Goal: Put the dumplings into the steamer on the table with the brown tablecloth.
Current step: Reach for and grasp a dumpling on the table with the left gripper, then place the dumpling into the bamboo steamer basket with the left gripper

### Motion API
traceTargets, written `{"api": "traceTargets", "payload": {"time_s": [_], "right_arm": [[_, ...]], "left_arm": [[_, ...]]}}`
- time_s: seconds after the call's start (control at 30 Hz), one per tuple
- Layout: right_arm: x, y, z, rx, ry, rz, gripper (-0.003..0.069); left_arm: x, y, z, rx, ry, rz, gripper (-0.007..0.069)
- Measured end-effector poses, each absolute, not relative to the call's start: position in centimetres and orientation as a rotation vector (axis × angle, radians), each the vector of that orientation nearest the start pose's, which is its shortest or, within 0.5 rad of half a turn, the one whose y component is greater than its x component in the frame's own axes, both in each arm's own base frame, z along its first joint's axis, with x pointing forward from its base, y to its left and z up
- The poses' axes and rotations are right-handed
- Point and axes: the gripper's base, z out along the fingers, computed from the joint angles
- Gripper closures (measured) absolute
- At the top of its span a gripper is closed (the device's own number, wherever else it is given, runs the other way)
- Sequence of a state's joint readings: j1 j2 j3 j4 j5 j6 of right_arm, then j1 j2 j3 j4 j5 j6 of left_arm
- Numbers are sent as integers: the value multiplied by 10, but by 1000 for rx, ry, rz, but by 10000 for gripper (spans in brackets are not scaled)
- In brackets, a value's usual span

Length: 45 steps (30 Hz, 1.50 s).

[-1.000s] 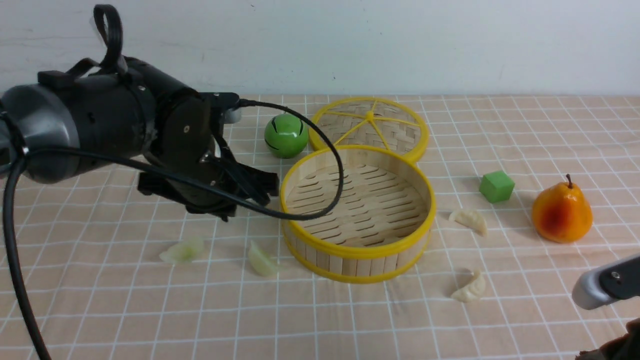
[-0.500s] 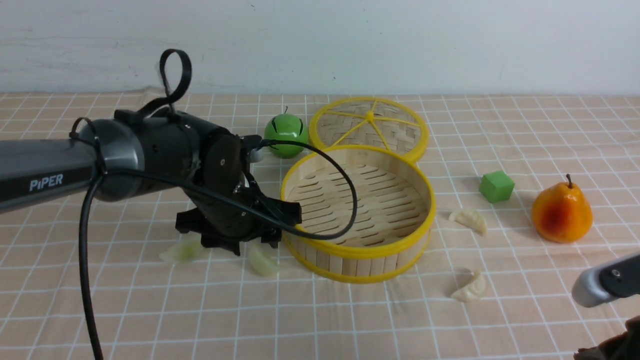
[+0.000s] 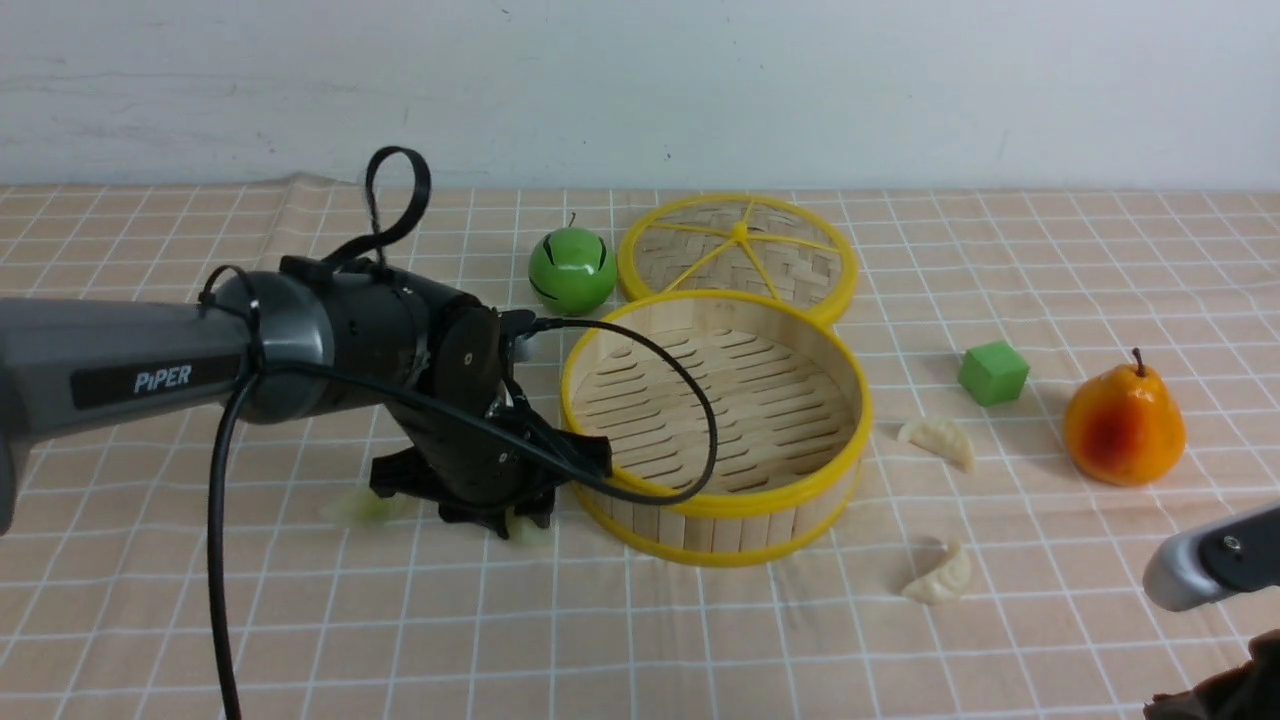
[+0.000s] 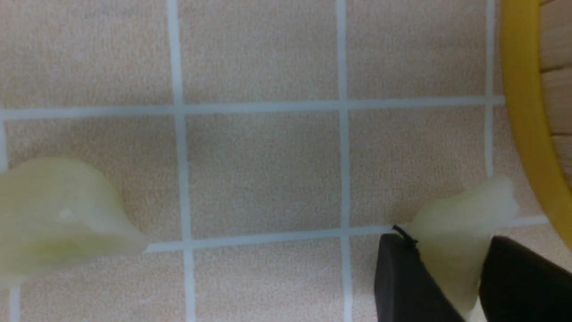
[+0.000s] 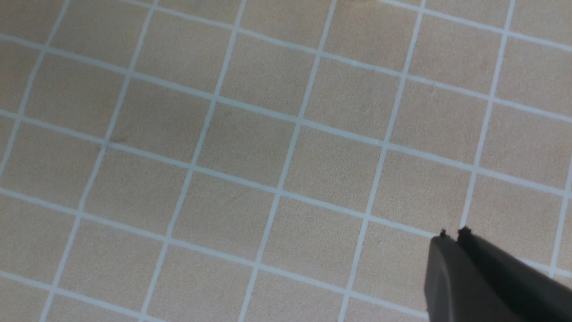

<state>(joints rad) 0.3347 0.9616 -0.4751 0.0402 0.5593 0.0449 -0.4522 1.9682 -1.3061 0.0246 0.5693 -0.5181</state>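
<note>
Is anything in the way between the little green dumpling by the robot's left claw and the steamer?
Only the steamer's own raised wall. The dumpling sits between the left gripper's jaws, right beside the basket, and nothing else visible blocks it.

- Yellow rims on pale wood strips — bamboo steamer
- Yellow spokes over beige weave — woven lid
- Peach-tan with a white grid — tablecloth
- Pale translucent green — left-hand pair of dumplings
- Creamy white — right-hand pair of dumplings
- Glossy green with black curved stripes — round stemmed toy fruit
- Plain green — cube
- Orange blushing red — pear
</note>
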Motion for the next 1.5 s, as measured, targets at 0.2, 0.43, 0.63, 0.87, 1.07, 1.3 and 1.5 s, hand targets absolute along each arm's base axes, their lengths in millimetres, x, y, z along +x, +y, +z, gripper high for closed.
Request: {"api": "traceTargets", "payload": {"time_s": [0.2, 0.43, 0.63, 0.87, 1.07, 1.3, 1.5], "right_arm": [[152, 55, 225, -331, 2517, 193, 638], [153, 55, 226, -328, 2505, 196, 638], [154, 56, 226, -327, 2496, 198, 634], [154, 56, 226, -326, 2496, 199, 627], [154, 56, 226, -326, 2495, 199, 620], [154, 56, 226, -326, 2495, 199, 612], [153, 56, 226, -316, 2504, 211, 605]], "left_arm": [[358, -172, 188, -51, 2752, -235, 412], [346, -171, 256, 59, 2535, -393, 414], [369, -189, 271, 215, 2383, -457, 426], [423, -218, 236, 347, 2445, -392, 430], [442, -228, 207, 372, 2482, -371, 412], [436, -225, 209, 415, 2539, -339, 226], [403, -204, 297, 505, 2467, -255, 226]]}}
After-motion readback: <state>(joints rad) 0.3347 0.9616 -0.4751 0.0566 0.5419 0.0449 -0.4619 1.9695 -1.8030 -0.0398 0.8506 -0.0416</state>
